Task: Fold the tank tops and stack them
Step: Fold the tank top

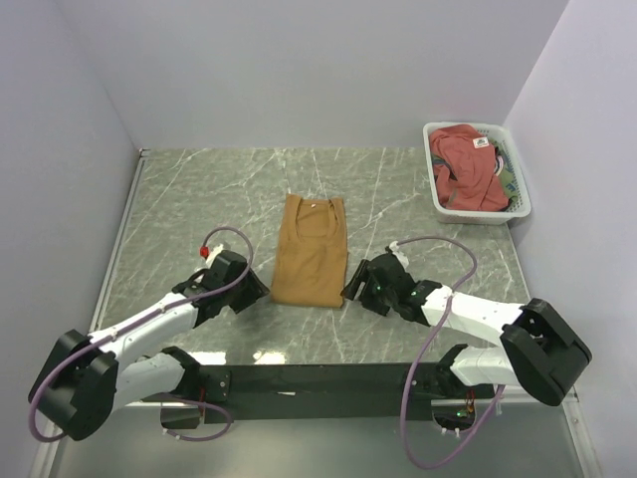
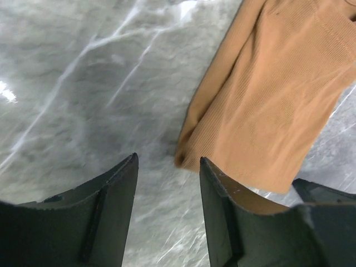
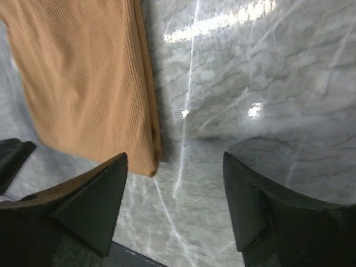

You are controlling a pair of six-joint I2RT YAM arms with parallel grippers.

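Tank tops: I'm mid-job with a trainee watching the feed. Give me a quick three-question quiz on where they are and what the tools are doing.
1. True or false: the tan tank top lies flat on the table.
2. Where is the rust-red tank top?
A) bunched in the white basket
B) stacked on the tan one
C) hanging from one tool
3. Short answer: is the left tool or the right tool gripping cloth?

Key
1. True.
2. A.
3. Neither. Both tools stand open at the tan top's near corners, with a corner showing between each tool's fingers.
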